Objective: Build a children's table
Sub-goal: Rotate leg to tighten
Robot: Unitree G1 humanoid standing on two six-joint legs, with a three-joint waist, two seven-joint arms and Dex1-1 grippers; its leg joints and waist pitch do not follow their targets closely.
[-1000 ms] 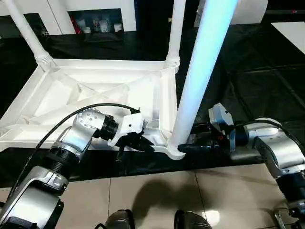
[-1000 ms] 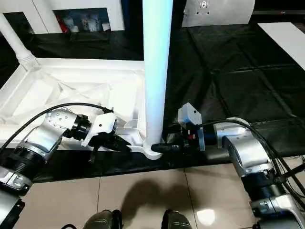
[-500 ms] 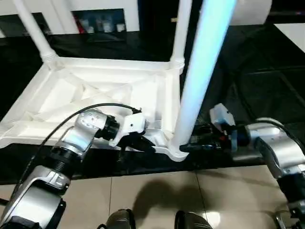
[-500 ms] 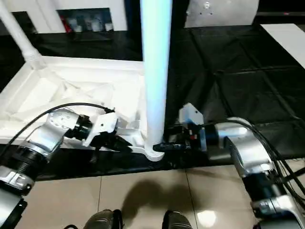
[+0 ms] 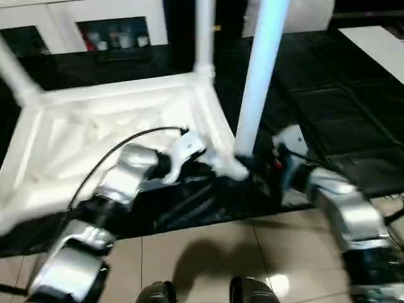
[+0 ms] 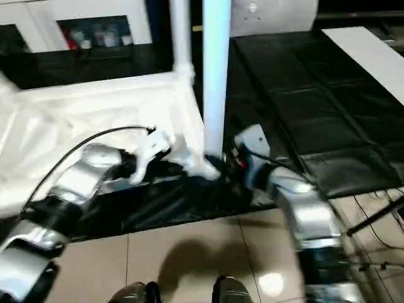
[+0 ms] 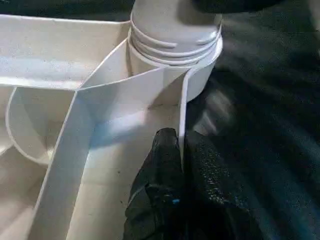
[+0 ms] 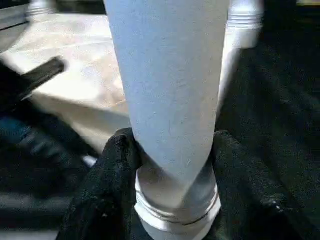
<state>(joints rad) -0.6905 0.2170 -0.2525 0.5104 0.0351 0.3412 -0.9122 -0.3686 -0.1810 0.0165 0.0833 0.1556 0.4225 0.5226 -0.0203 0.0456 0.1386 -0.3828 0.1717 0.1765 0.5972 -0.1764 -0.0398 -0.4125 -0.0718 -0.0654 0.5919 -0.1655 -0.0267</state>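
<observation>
The white children's table top (image 5: 95,126) lies upside down, ribbed side up, on the black surface. Two legs stand in its far sockets, one at the back (image 5: 203,31) and one at the left (image 5: 12,76). A third leg (image 5: 259,82) rises from the near right corner socket (image 7: 175,40). My right gripper (image 8: 175,150) is shut on this leg just above its flared end, one finger (image 8: 115,170) on each side. My left gripper (image 7: 182,150) is shut on the thin rim wall (image 7: 181,115) beside that socket, and appears at the corner (image 5: 205,165) in the left eye view.
The black cover (image 5: 183,196) is rumpled below the near corner, close to the work surface's front edge. Beige floor tiles (image 5: 208,252) lie below that edge. White cabinets (image 5: 120,31) stand at the back, and a white board (image 5: 379,44) lies at the far right.
The near right corner and its leg have moved back from the front edge, and the table top has swung round. Both grippers went along, and the right fingers closed in slightly.
</observation>
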